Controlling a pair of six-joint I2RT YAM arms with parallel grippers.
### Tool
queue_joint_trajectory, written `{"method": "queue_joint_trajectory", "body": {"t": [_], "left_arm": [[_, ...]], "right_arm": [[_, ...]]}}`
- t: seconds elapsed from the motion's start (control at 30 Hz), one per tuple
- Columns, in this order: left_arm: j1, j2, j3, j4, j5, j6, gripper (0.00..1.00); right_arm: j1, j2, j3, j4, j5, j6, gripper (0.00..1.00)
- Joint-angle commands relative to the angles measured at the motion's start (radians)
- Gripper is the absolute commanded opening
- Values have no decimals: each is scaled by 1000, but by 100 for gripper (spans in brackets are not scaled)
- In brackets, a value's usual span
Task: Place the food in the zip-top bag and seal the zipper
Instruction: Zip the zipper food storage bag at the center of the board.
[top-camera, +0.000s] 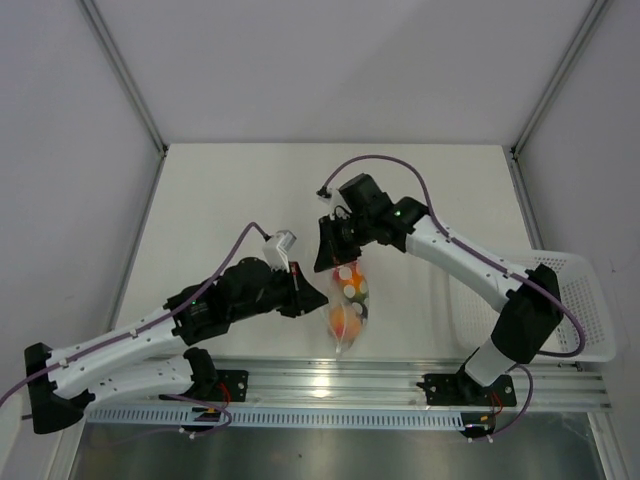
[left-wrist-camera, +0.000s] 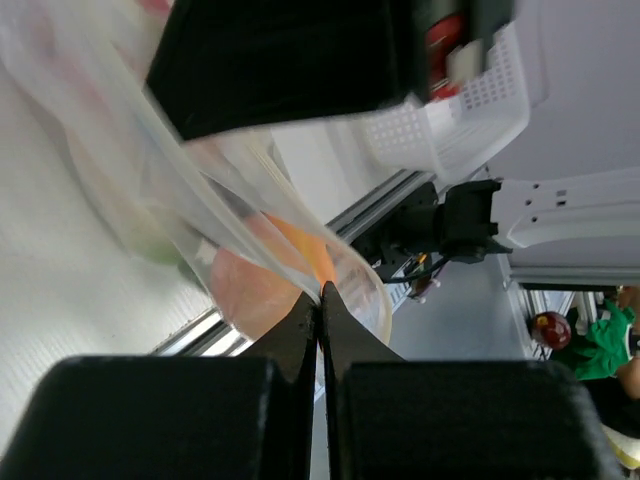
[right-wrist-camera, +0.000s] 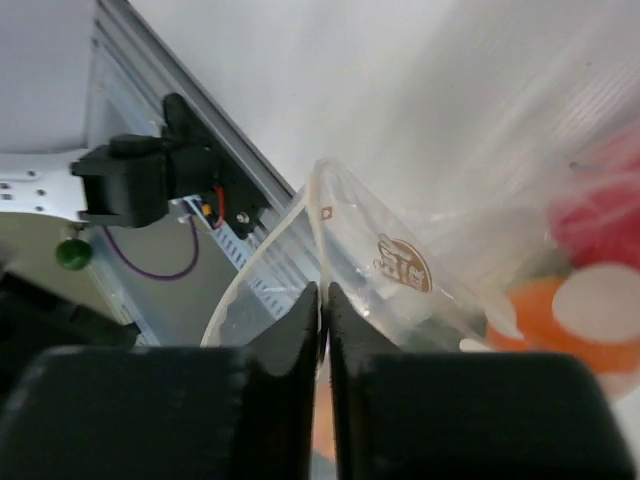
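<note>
The zip-top bag (top-camera: 347, 303) is held over the near middle of the table (top-camera: 250, 190), just short of the metal rail (top-camera: 400, 385) along the near edge. Inside it the food is bunched together: an orange-peach round piece (top-camera: 342, 320) at the near end, green pieces (top-camera: 357, 291) further in, and a red one (right-wrist-camera: 598, 215) showing in the right wrist view. A round reddish mark (right-wrist-camera: 403, 263) sits on the clear film.

The left gripper (left-wrist-camera: 320, 296) meets the bag from the left, its 2 fingers pressed together on the film. The right gripper (right-wrist-camera: 323, 292) takes the bag's far end, its fingers all but touching, pinched on the bag's edge.

A white slotted basket (top-camera: 580, 300) stands at the right edge of the table.
</note>
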Motion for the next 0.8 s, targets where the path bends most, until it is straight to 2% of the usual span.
{"method": "queue_joint_trajectory", "body": {"t": [0.0, 0.07, 0.1, 0.23, 0.33, 0.37, 0.43, 0.47, 0.6, 0.77], "left_arm": [[-5, -35, 52, 81, -45, -45, 0], [-5, -61, 66, 70, -81, -51, 1], [-4, -69, 63, 73, -102, -55, 0], [-5, -100, 63, 104, -128, -56, 1], [-4, -106, 67, 104, -125, -52, 1], [-4, -107, 66, 104, -127, -52, 0], [-4, -110, 53, 104, -142, -65, 1], [-5, -113, 47, 110, -148, -74, 1], [-5, -104, 17, 147, -162, -94, 1], [-5, -66, 32, 176, -153, -92, 1]], "right_arm": [[45, -11, 140, -62, 84, -100, 20], [45, -30, 174, -99, 120, -111, 29], [43, -43, 178, -110, 168, -123, 36], [31, -134, 175, -140, 261, -146, 44], [33, -201, 175, -171, 334, -164, 62], [34, -224, 188, -201, 356, -164, 73], [45, -243, 198, -238, 425, -169, 81], [56, -260, 195, -264, 454, -163, 99], [126, -306, 163, -318, 566, -128, 99], [178, -349, 111, -403, 519, -17, 99]]}}
